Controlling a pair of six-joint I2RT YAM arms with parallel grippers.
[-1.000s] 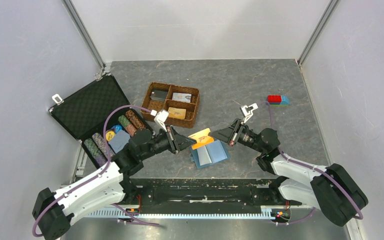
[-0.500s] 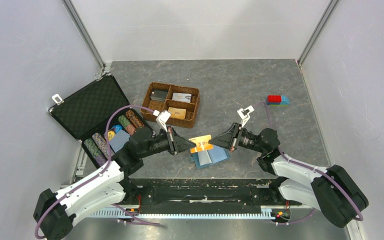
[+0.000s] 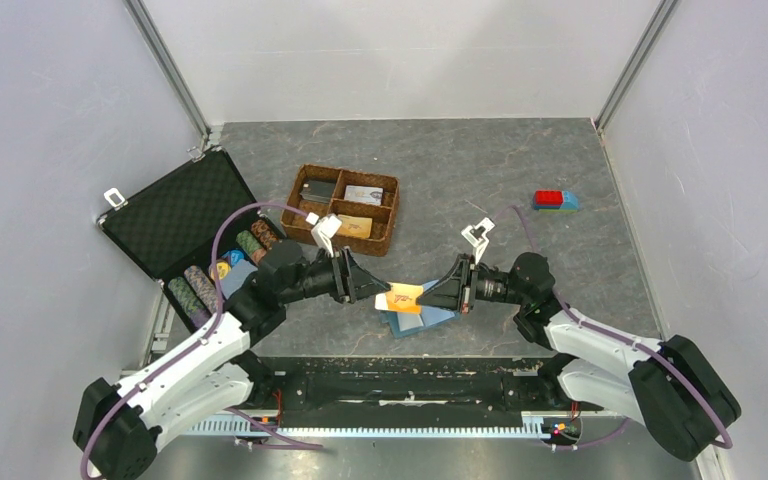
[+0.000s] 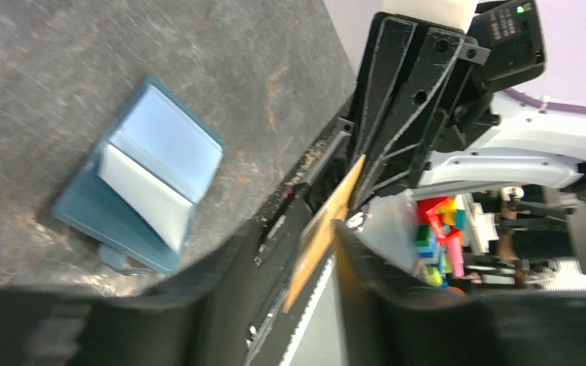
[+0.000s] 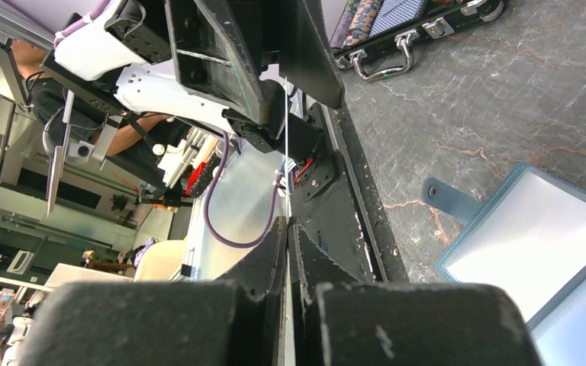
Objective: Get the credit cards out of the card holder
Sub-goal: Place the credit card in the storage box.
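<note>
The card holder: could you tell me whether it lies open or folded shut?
Open: the card holder lies spread flat, both light-blue inner panels facing up.

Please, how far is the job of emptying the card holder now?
Done: the orange card is out of the open card holder. In hand: the right gripper pinches it above the holder, and the left gripper stands open around its other end. Left: set it down; the visible pockets show no other card.
</note>
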